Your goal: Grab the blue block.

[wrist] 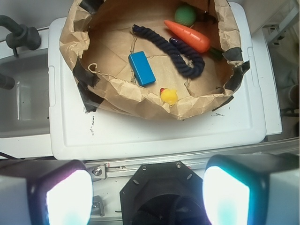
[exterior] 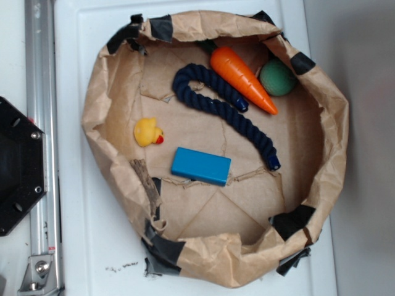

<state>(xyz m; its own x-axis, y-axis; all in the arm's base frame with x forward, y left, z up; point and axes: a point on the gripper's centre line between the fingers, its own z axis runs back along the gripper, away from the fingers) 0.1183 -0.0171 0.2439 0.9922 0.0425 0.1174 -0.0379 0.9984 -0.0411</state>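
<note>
The blue block (exterior: 201,166) lies flat on the brown paper inside the paper-lined bowl (exterior: 333,142), near its middle, just right of the yellow duck (exterior: 148,132). In the wrist view the blue block (wrist: 141,68) sits far ahead, with the duck (wrist: 168,96) closer to the bowl's near rim. My gripper (wrist: 147,197) is open, its two glowing pads wide apart at the bottom of the wrist view, high above the black robot base (wrist: 164,192) and well short of the bowl. Nothing is between the fingers. The gripper does not show in the exterior view.
A dark navy rope (exterior: 222,105) curves across the bowl behind the block. An orange carrot (exterior: 242,79) and a green ball (exterior: 277,78) lie at the far side. The bowl stands on a white lid (wrist: 154,131). A metal rail (exterior: 40,148) and the black base (exterior: 15,166) are at the left.
</note>
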